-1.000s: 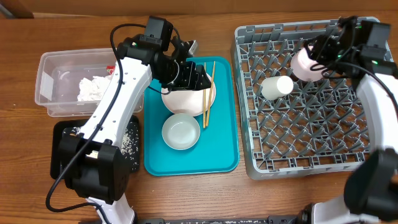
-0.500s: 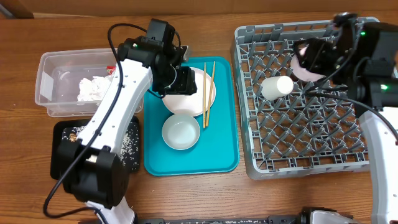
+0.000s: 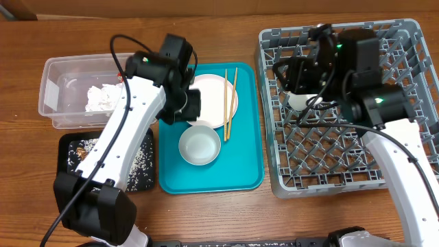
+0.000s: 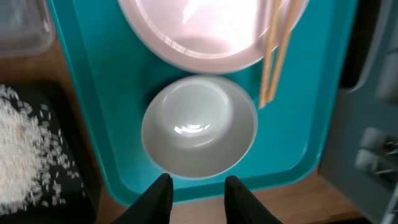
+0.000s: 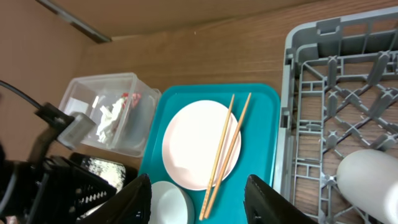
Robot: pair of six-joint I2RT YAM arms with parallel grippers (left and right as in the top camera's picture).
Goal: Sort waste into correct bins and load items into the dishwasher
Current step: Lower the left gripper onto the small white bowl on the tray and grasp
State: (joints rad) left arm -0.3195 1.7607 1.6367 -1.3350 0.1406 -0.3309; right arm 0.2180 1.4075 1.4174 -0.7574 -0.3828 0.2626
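Observation:
On the teal tray (image 3: 240, 168) lie a pale pink plate (image 3: 214, 92), two chopsticks (image 3: 230, 103) across its right side, and a grey bowl (image 3: 199, 145) in front of it. My left gripper (image 4: 196, 180) hovers above the bowl's near rim, narrowly open and empty. My right gripper (image 5: 198, 180) hangs over the left part of the dish rack (image 3: 343, 158), half open with nothing in it. A white cup (image 5: 373, 180) lies in the rack just below that arm. The clear tub (image 3: 55, 75) holds a white napkin (image 3: 103, 97) and a red wrapper (image 3: 122, 75).
The black tray (image 3: 68, 171) at the front left holds rice crumbs (image 3: 140, 161) and brown scraps (image 3: 82, 147). The left arm's links cross over the tub's right end and the black tray. Bare wood lies along the table's front edge.
My right arm swung left across the rack, and the pink bowl it carried is out of sight. My left gripper drew back from the plate toward the grey bowl, its jaws narrowing.

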